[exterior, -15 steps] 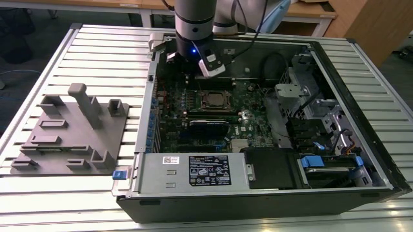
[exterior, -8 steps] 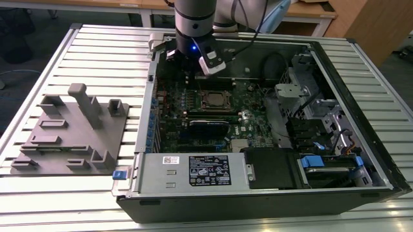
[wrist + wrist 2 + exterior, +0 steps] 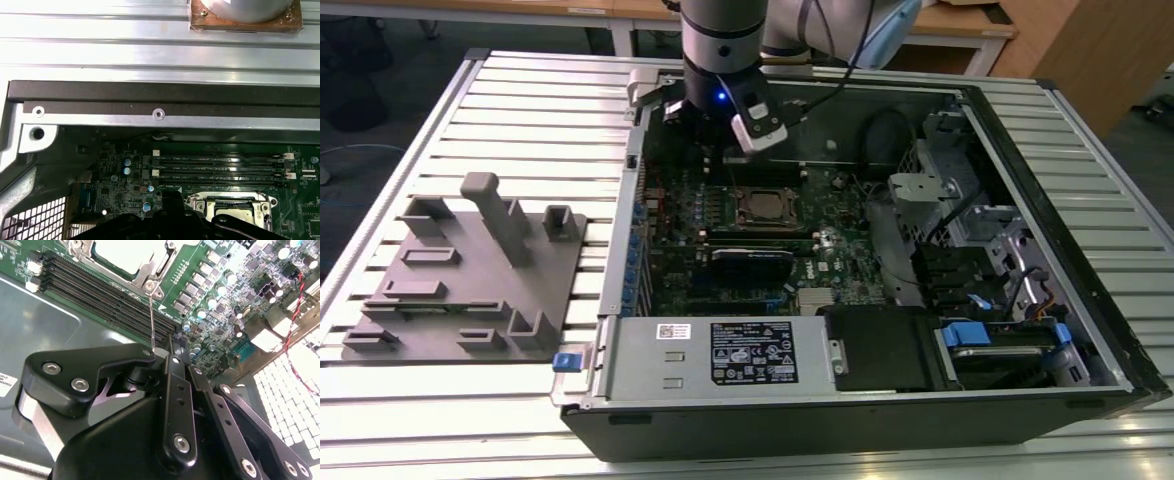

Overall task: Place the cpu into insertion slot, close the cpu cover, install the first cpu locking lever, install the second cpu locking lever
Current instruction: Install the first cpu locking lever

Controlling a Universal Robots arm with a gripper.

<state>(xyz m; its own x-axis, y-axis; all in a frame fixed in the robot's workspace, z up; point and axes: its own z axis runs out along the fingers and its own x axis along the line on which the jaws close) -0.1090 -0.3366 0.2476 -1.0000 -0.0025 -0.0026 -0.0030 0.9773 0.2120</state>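
We read this as the lever stage. The cpu (image 3: 122, 252) lies flat inside the insertion slot (image 3: 197, 205). The cpu cover (image 3: 145, 271) is down over it, its silver frame bordering the chip's pale top. From the slot's corner nearest the memory slots (image 3: 100, 295), a thin wire cpu locking lever (image 3: 151, 315) stands away from the motherboard (image 3: 225, 290). Its free end meets the tip of the end effector (image 3: 167, 354). The end effector's fingers are drawn together, but we cannot tell whether they nip the wire or merely bear against it. In the exterior view the end effector hangs near the slot, inside the open computer case (image 3: 1067, 180) on the table (image 3: 520, 110).

To do this well, we judge the wire should be swept along the arc set by its hinge at the slot's corner, not dragged straight. So thin a rod could bend or spring off the tip. We want contact close to the free end and steady pressure down toward the slot's edge. A small sideways nudge would then tuck it under whatever catch holds it. We should watch that the cover does not lift, and keep the black linkages off the memory slots beside the slot.
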